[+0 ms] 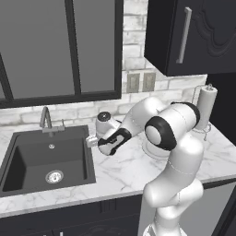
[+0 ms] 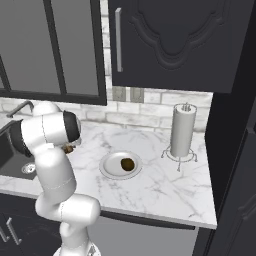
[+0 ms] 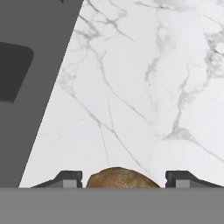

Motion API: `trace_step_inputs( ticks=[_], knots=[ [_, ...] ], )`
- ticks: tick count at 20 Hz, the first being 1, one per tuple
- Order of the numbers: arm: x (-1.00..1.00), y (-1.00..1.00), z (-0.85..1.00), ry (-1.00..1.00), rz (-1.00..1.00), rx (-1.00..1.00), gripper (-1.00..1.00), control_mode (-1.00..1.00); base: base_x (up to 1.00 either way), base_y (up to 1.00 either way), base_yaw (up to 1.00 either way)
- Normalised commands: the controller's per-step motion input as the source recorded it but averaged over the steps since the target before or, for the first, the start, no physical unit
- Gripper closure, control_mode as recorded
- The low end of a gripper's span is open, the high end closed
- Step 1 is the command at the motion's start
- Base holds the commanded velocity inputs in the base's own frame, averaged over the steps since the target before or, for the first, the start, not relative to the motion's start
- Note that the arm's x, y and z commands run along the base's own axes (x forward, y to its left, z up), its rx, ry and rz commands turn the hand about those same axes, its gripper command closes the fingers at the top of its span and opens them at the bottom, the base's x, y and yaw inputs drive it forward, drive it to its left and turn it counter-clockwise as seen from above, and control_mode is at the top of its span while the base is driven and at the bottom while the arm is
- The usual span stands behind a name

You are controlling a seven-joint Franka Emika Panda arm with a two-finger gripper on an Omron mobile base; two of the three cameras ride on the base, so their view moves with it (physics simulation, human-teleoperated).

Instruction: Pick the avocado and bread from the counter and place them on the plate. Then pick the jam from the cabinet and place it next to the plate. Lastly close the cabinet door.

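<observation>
Bread (image 3: 120,177): on the bench (image 3: 144,96) beside the sink (image 3: 26,87), directly between the fingers (image 3: 65,179).
Fingers: apart, flanking the bread with small gaps; not clamped.
Avocado (image 2: 127,163): on the plate (image 2: 107,167).

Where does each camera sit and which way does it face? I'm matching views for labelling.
Left base view: behind the arm's left, facing the sink and counter; arm at lower right.
Right base view: behind its right, facing the plate holding the avocado; arm at lower left.
Hand view: on the hand, facing the marble; end effector flanks the bread.
Both base views share the paper towel holder.
</observation>
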Motion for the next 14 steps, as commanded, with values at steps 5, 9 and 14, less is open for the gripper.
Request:
trace_step_inputs(
  ticks=[5, 9, 14],
  knots=[
    [-0.25, -0.22, -0.03, 0.00, -0.12, 0.00, 1.00, -1.00, 0.00, 0.00, 0.00],
    [-0.23, -0.30, 0.17, -0.08, -0.13, 0.00, 1.00, -1.00, 0.00, 0.00, 0.00],
    [-0.15, -0.43, 0.36, -0.14, -0.15, 0.02, 1.00, -1.00, 0.00, 0.00, 0.00]
  ],
)
